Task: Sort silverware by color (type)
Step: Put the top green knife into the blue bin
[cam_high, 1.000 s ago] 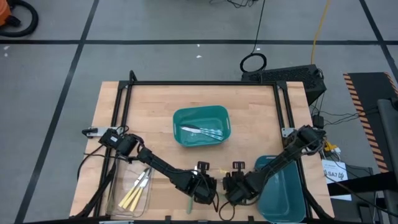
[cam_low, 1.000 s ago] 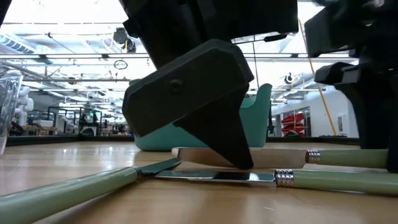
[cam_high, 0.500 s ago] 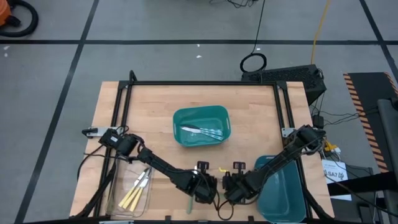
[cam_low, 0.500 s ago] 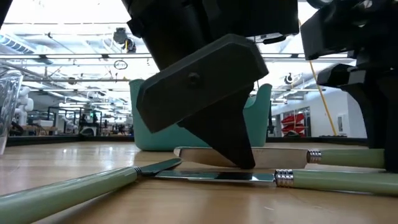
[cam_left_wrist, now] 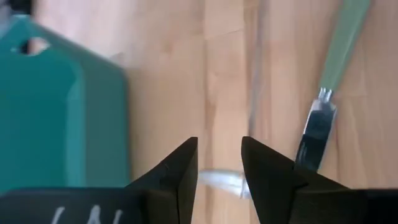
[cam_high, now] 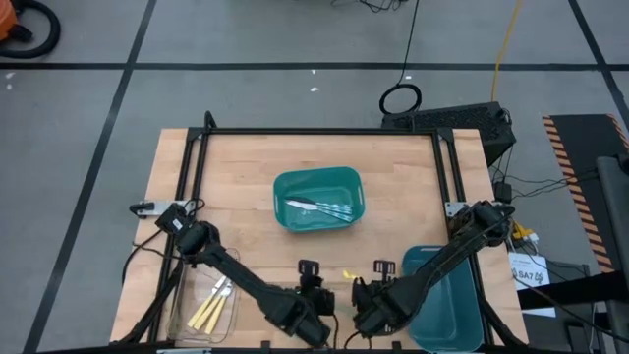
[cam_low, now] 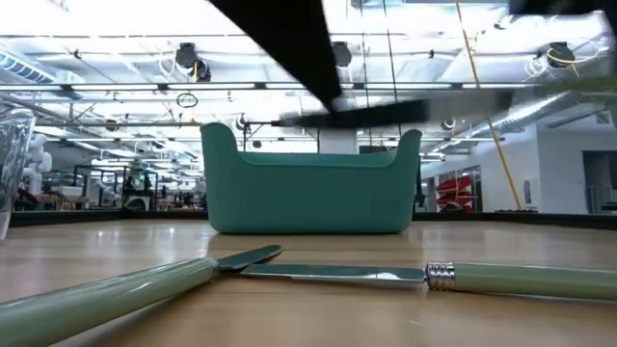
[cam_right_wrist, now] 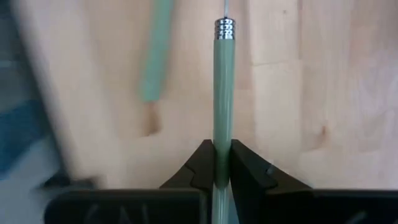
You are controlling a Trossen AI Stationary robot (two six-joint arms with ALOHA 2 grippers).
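My right gripper (cam_high: pixel 366 313) is near the table's front edge and is shut on a light green handled piece (cam_right_wrist: pixel 222 93). My left gripper (cam_high: pixel 313 317) is open beside it, raised above the table (cam_left_wrist: pixel 219 168). A blurred silver piece shows in its gap (cam_left_wrist: pixel 219 180); I cannot tell whether it touches it. Two green handled pieces lie flat on the wood: a knife (cam_low: pixel 521 281) and another (cam_low: pixel 106 289), their silver ends crossing. The middle teal bin (cam_high: pixel 316 200) holds silver pieces. A clear tray (cam_high: pixel 211 305) at the near left holds pale yellow handled pieces. My right gripper pinches the light green handle (cam_right_wrist: pixel 222 134) between its two fingers, partway down from the metal collar (cam_right_wrist: pixel 224 29). The handle lies about level, across the fingers. The piece is lifted clear of the wood.
A second teal bin (cam_high: pixel 442 295) stands at the near right, close to my right arm. A black frame (cam_high: pixel 314 133) runs around the table top. Bare wood lies between the middle bin and the grippers.
Both grippers have gone up, the right one out of the low view, and a little toward the near edge. The green handled piece that lay behind the knife has gone up with my right gripper. The two near green pieces have stayed where they were.
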